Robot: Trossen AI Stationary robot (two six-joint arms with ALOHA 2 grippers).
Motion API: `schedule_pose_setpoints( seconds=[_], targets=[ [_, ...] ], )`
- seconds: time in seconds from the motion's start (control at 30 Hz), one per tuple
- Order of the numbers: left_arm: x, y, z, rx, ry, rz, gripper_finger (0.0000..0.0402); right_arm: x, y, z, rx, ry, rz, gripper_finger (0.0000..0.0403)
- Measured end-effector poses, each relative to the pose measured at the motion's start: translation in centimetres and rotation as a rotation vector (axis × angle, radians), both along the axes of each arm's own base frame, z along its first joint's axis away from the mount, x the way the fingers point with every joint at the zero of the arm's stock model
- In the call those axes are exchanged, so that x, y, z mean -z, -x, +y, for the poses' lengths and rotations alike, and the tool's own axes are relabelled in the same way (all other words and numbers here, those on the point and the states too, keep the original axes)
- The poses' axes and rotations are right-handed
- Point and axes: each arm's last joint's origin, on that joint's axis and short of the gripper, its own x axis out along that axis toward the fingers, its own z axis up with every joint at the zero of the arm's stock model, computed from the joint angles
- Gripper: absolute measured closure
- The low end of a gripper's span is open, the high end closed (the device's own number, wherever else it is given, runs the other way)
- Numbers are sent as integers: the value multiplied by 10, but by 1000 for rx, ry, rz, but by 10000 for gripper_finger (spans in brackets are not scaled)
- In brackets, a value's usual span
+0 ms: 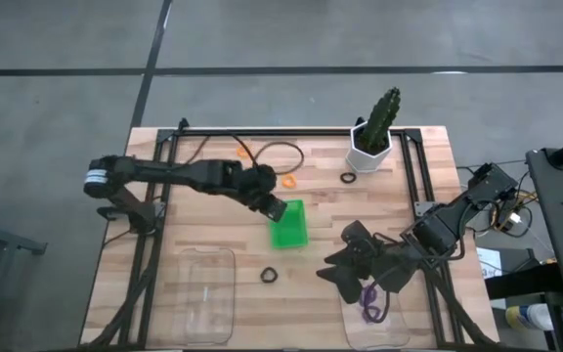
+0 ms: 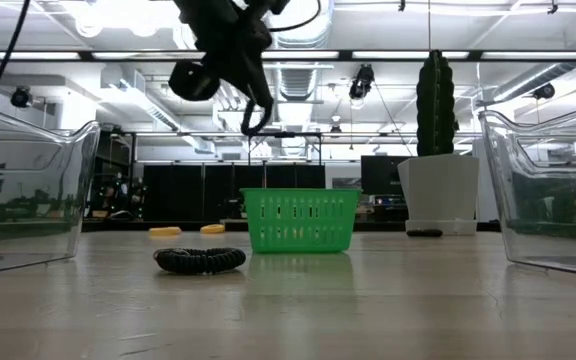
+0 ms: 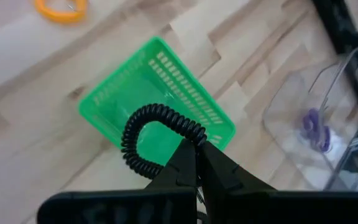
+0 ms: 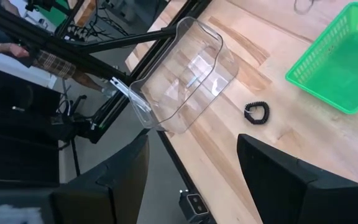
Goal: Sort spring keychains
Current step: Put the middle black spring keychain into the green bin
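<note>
- left tool [image 3: 194, 152] is pinching a black spring keychain [image 3: 157, 134] above the green tray [image 1: 288, 223]
- right tool [image 1: 365, 269] is hanging wide; purple keychains [image 1: 370, 301] are lying in the right container [image 1: 399, 328]
- two black keychains [image 1: 269, 276], orange ones [image 1: 288, 181] are waiting on the desk [image 1: 311, 264]

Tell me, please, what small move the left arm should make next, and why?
Probably open the left hand to drop its load. It is shut on a black spring keychain, hanging directly over the green tray, which looks empty. The right hand, open, waits by the clear container holding purple keychains.
</note>
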Motion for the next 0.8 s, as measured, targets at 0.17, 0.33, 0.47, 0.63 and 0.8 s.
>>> schedule_pose_setpoints(
  seconds=[0.17,0.33,0.47,0.63,0.8],
  targets=[
    [24,-23,-14,52,4,23,401,0,0,0,7,-4,-1,165],
    [57,-41,-19,92,-10,105,401,0,0,-1,24,7,-9,165],
    [86,-51,-19,110,-5,185,401,0,0,-1,27,6,-8,165],
    [98,-58,-20,125,3,193,383,0,0,-1,30,1,-7,165],
    [92,-60,-21,144,-6,153,329,0,0,-1,31,3,-3,165]
  ],
)
